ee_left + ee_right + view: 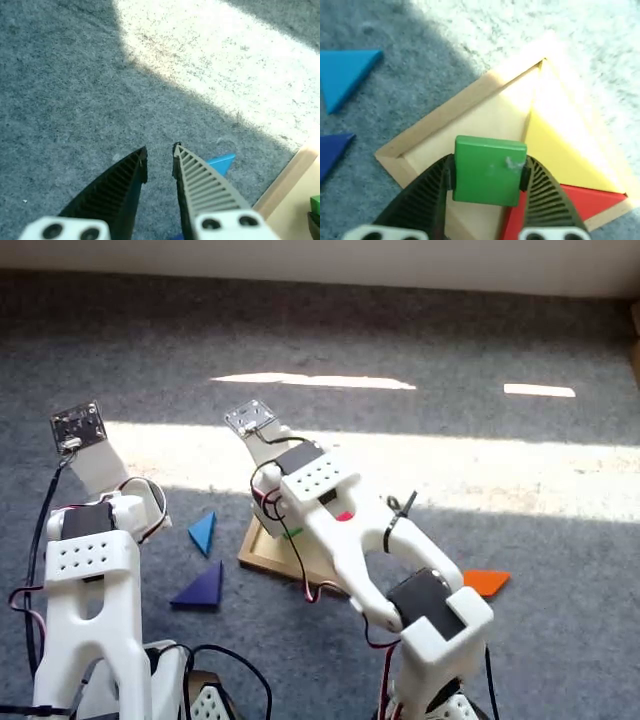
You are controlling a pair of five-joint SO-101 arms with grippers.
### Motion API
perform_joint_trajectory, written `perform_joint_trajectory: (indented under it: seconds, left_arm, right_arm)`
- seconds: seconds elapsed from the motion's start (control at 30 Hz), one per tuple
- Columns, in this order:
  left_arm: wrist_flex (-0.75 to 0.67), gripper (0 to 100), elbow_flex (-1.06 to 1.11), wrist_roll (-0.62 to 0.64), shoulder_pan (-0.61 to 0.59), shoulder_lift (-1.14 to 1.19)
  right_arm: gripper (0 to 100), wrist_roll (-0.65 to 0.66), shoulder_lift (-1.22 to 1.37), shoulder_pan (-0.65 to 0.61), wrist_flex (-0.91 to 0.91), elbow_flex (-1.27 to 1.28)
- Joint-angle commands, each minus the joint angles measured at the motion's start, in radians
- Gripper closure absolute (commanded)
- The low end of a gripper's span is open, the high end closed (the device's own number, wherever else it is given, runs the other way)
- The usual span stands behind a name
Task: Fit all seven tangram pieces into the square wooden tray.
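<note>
Most of the tray [262, 558] hides under the right arm [340, 530]; right fingers [422, 192] clamp one green piece [489, 171]. Near the tray lie one light-blue triangle [203, 532], one navy triangle [203, 587] and one orange piece [486, 582]; left fingers [200, 180] stand parted, empty.

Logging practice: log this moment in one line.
right fingers: shut on green square tangram piece over square wooden tray | placed: yellow piece, red piece | left fingers: open | loose: pale-blue triangle, navy triangle, orange piece

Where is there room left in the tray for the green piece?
The tray has bare wood between the yellow triangle and the rim facing the light blue triangle, just under the green square in the right gripper. The other side is crowded: yellow triangle and red piece sit edge to edge. Open carpet lies around the orange piece.
</note>
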Motion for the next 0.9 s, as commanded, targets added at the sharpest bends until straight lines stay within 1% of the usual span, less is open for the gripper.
perform_joint_trajectory:
  seconds: [0.0, 0.13, 0.33, 0.5, 0.6, 0.67, 0.87]
  left_arm:
    - [-0.012, 90, -0.002, 0.006, -0.016, -0.024]
    - [-0.012, 90, -0.002, 0.006, -0.016, -0.024]
    - [-0.012, 90, -0.002, 0.006, -0.016, -0.024]
    - [-0.012, 90, -0.002, 0.006, -0.016, -0.024]
    - [-0.012, 90, -0.002, 0.006, -0.016, -0.024]
    - [-0.012, 90, -0.002, 0.006, -0.016, -0.024]
    - [-0.012, 90, -0.002, 0.006, -0.016, -0.024]
  right_arm:
    - [87.7, -0.011, -0.012, -0.013, 0.008, -0.061]
    - [80.6, -0.011, -0.012, -0.015, 0.008, -0.056]
    - [80.0, -0.011, -0.012, -0.018, 0.008, -0.059]
    - [79.6, -0.011, -0.012, -0.059, 0.008, -0.061]
    - [73.9, -0.012, -0.012, -0.07, 0.008, -0.059]
    - [70.4, -0.043, -0.01, -0.064, 0.008, -0.061]
    - [69.8, -0.052, -0.018, -0.033, 0.01, -0.062]
